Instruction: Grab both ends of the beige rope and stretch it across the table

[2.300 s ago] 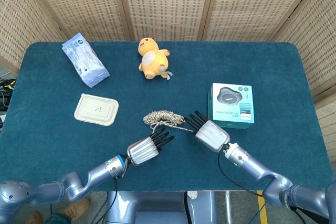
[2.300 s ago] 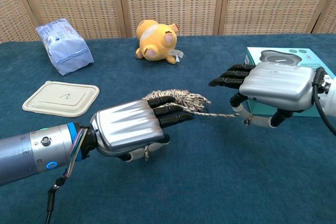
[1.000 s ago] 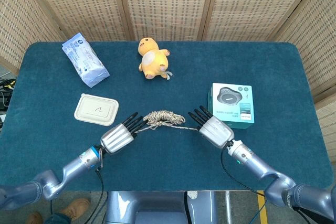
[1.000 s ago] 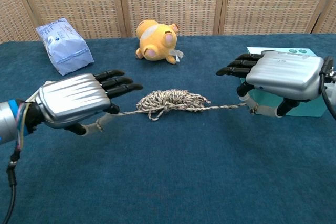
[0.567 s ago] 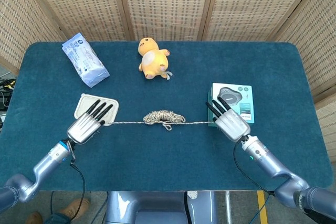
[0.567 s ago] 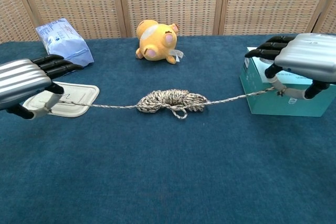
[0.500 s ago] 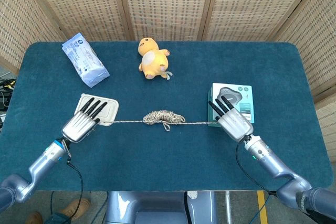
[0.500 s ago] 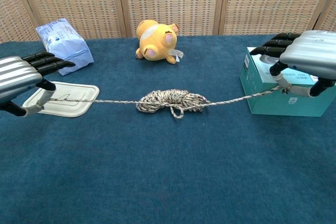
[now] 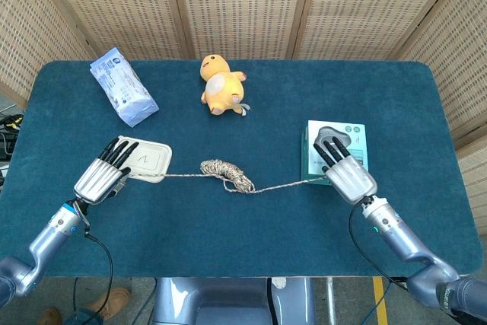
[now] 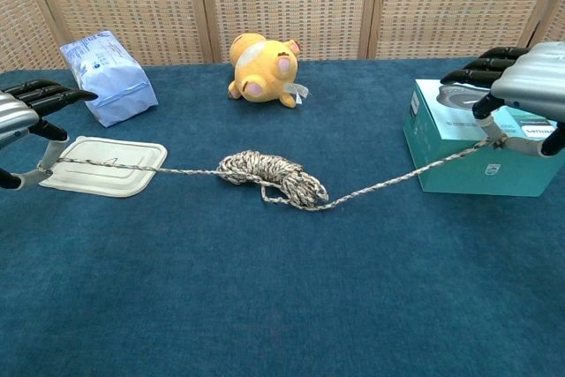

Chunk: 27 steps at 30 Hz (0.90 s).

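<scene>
My left hand [image 9: 97, 179] and right hand [image 9: 349, 180] had shiny, ridged silver metal backs and dull black fingers [image 9: 329, 151]. The rope [image 10: 270, 178] looked rough, twisted and speckled. The table [image 9: 251, 241] wore fuzzy, matt blue cloth. The toy [image 9: 222, 84] looked soft. The box [image 10: 459, 158] was smooth card. The pack [image 9: 123, 97] was crinkly, shiny plastic.
</scene>
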Each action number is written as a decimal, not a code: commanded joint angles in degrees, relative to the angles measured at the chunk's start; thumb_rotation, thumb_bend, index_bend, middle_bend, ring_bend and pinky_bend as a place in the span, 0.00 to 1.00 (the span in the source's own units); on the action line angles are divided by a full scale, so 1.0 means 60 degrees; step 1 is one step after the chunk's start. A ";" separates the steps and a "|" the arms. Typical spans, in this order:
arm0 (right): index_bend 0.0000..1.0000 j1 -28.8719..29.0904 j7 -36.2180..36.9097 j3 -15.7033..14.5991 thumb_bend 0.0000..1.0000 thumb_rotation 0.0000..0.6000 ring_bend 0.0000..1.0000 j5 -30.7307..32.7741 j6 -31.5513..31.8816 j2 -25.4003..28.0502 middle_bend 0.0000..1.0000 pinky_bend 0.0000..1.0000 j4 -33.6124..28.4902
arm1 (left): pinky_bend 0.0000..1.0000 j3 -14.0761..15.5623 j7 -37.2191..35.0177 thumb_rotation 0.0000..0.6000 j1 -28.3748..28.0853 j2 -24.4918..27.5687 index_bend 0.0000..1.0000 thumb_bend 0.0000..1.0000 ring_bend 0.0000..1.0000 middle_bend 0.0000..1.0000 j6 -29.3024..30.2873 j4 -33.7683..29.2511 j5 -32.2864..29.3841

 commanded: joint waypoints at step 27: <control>0.00 -0.3607 0.3267 -0.0375 0.00 1.00 0.00 -0.0841 0.5052 0.0844 0.00 0.00 -0.1786 | 0.00 -0.0465 0.0735 1.00 0.3430 0.4301 0.00 0.00 0.00 0.00 0.2369 -0.7624 -0.2455</control>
